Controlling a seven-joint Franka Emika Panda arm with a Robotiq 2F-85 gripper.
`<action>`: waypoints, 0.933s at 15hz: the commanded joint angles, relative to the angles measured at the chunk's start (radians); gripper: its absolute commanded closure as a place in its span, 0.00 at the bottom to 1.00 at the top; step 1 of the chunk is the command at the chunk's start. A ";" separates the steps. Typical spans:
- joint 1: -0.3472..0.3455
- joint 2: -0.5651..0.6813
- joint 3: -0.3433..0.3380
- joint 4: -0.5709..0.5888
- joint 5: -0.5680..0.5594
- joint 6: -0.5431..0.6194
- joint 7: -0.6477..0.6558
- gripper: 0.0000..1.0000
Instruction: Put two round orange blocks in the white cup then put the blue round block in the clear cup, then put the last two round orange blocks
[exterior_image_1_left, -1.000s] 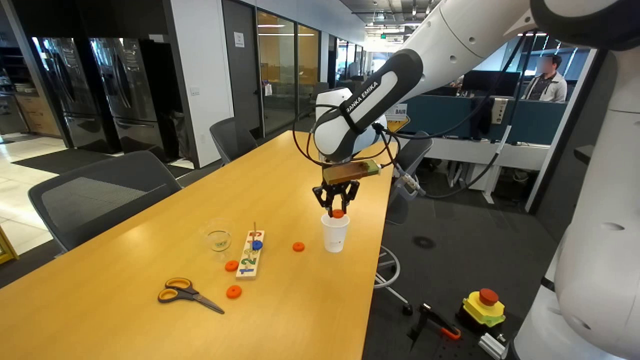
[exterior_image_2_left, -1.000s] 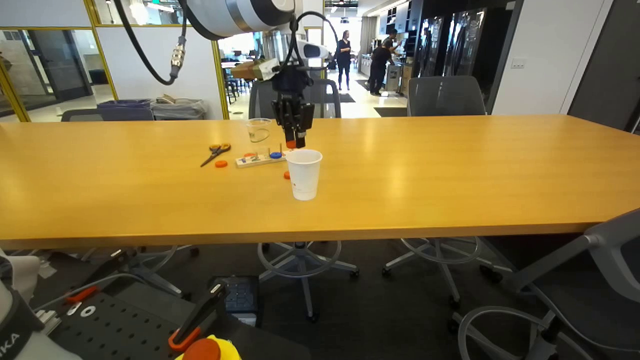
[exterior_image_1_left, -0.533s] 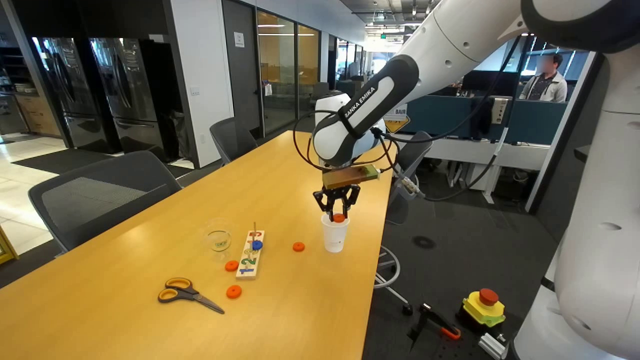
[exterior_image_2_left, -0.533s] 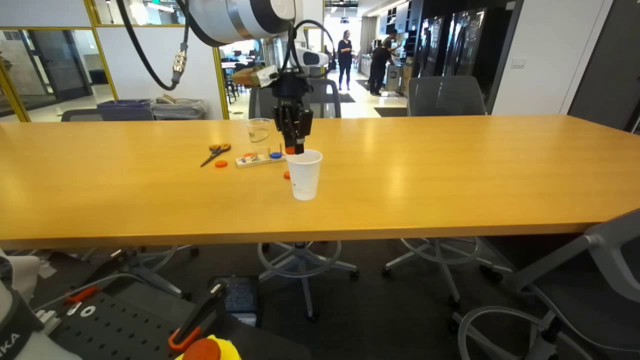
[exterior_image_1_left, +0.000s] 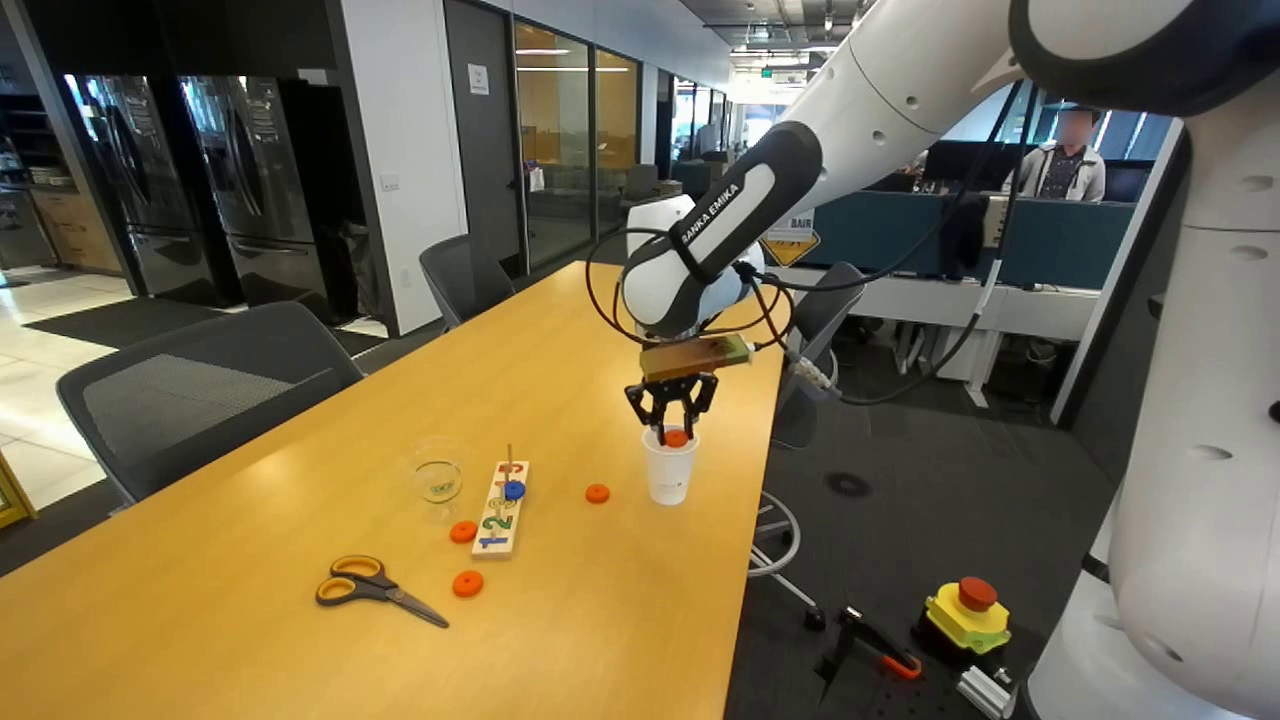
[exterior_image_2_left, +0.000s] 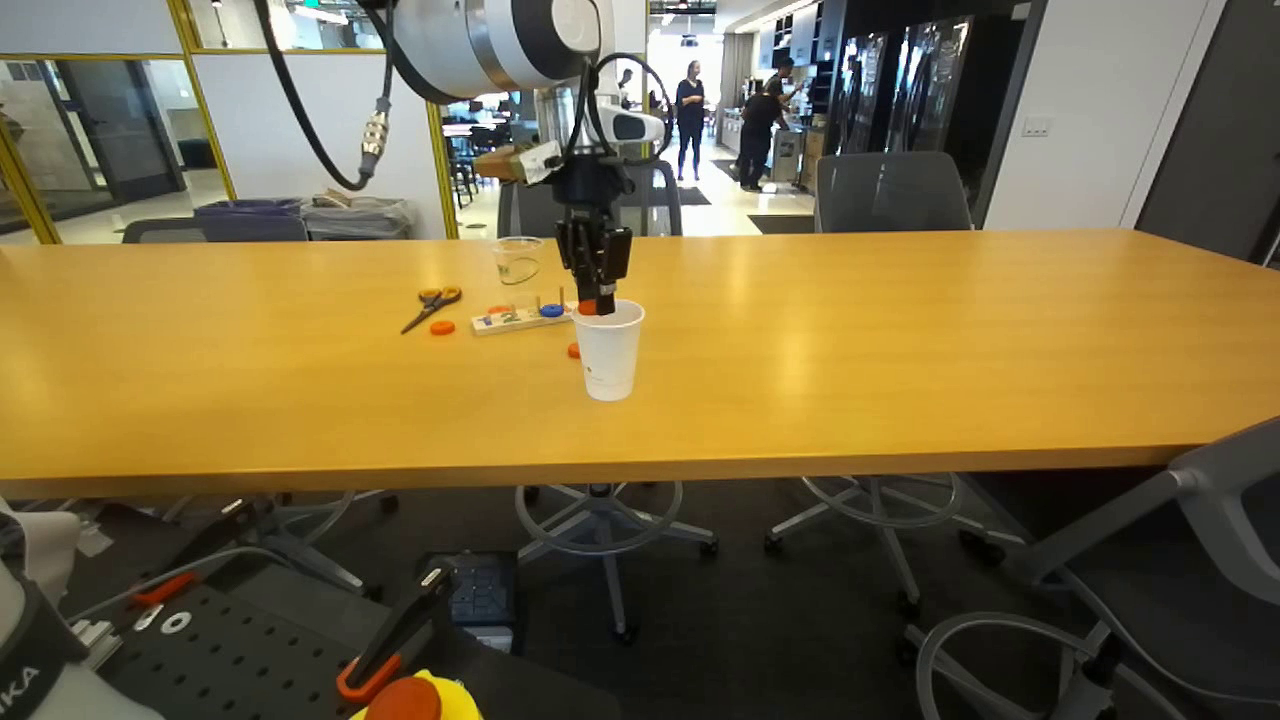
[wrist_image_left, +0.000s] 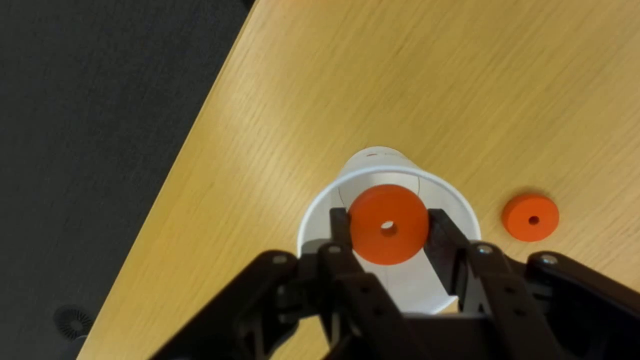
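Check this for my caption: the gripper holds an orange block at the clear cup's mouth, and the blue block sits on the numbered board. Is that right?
It isn't the clear cup: the wrist view shows the gripper holding an orange block at the mouth of the white cup. The blue block does sit on the numbered board.

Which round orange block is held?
The round orange block between black fingers, at the mouth of the white cup; three others lie on the wooden table.
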 joint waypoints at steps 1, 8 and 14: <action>0.004 0.029 -0.010 0.046 0.009 0.008 0.010 0.77; 0.007 0.041 -0.018 0.062 0.014 0.011 0.012 0.19; 0.033 -0.057 0.019 0.005 0.012 0.080 -0.060 0.00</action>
